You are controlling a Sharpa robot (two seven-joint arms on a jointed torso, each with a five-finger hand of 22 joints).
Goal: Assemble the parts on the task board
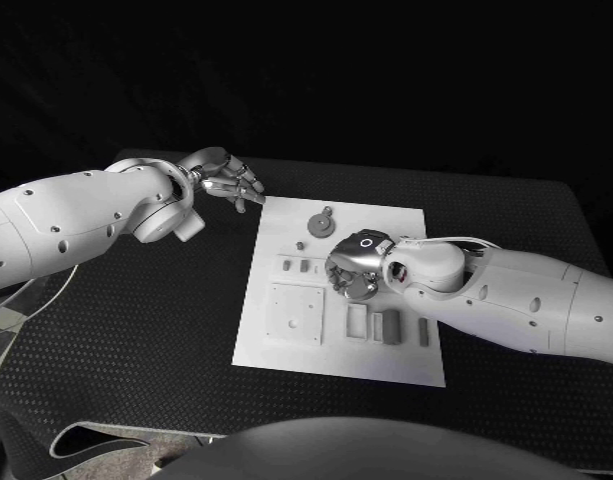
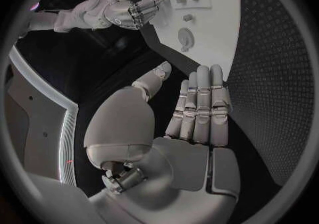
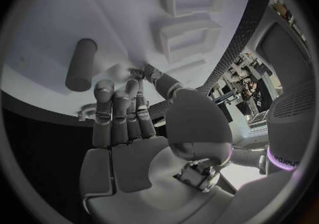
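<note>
Right hand (image 1: 352,262) hovers low over the task board (image 1: 393,215), holding nothing; left hand (image 1: 223,178) is open too. Careless fingers could scatter loose parts.

Task board (image 1: 289,350) in the middle of the surface (image 1: 133,330), parts (image 1: 384,325) lying on it, left robot hand (image 1: 225,180) off the board's far left corner, right robot hand (image 1: 357,262) over the board's middle, beside the parts
</note>
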